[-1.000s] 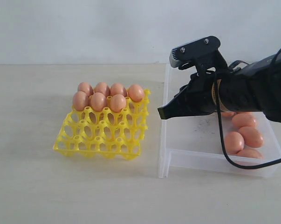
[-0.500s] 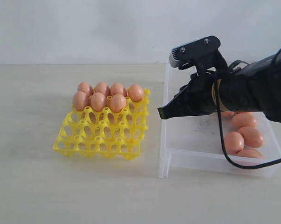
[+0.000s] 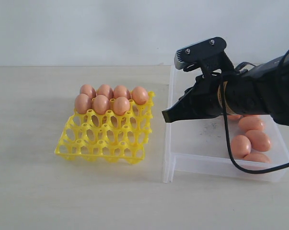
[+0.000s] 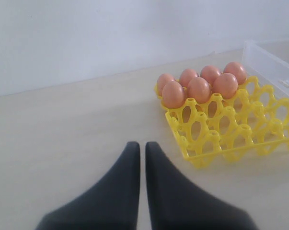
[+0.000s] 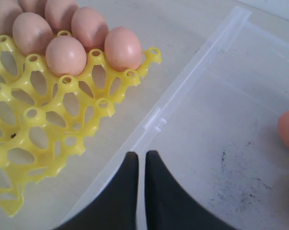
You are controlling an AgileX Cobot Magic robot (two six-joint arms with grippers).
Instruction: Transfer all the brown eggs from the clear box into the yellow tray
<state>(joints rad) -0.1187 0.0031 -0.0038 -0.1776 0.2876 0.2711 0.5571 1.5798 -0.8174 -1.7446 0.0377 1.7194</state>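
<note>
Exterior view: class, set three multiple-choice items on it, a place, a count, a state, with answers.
1. In this view the translucent clear plastic box lies where from the bright yellow lattice egg tray? A left B right C on top
2. How many orange-brown oval eggs sit in the tray? A five B seven C nine
3. The black right gripper is: A shut, empty B shut on an egg C wide open
1 B, it stands right of the tray; 2 B, four behind, three in front; 3 A, jaws closed, nothing between.
</note>
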